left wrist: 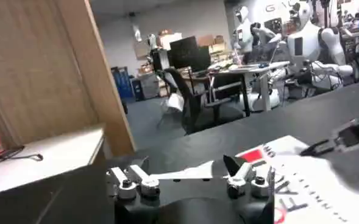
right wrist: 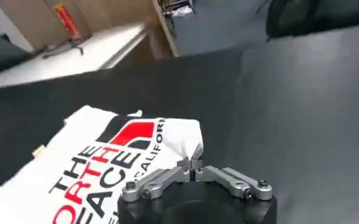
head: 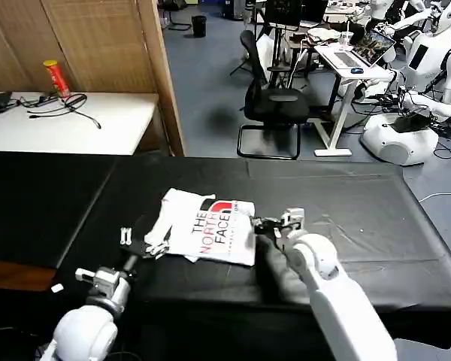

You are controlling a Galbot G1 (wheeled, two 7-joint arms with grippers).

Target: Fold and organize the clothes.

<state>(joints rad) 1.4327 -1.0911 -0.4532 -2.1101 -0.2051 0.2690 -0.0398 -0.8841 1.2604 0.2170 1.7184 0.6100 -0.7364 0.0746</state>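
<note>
The white short-sleeved cotton T-shirt (head: pixel 207 228) lies folded into a compact, roughly rectangular bundle near the middle of the black cloth-covered tabletop (head: pixel 346 203), somewhat closer to its near edge. Its printed side faces up: "THE NORTH FACE" in black and red letters, with a red logo block toward the far end. A smaller line of print runs beside it; in the right wrist view it reads "CALIFORN" before the cloth (right wrist: pixel 100 164) folds away. The near part of the lettering is cut off there by the picture's bottom edge.

The right gripper (head: pixel 267 226) sits at the shirt's right edge, its two metal fingers (right wrist: pixel 167 176) pressed together with their tips meeting on a small raised fold of the fabric at the shirt's corner.

The left gripper (head: pixel 141 242) is at the shirt's left edge, its fingers spread wide. In the left wrist view the shirt's (left wrist: pixel 301 176) thin white edge runs between the two open fingertips (left wrist: pixel 233 164); whether they touch the cloth is hard to tell.

Beyond the tabletop's far left corner stands a white desk (head: pixel 75 124) carrying a red-and-yellow cylindrical can (head: pixel 56 77) and black cables (head: pixel 64 105).
</note>
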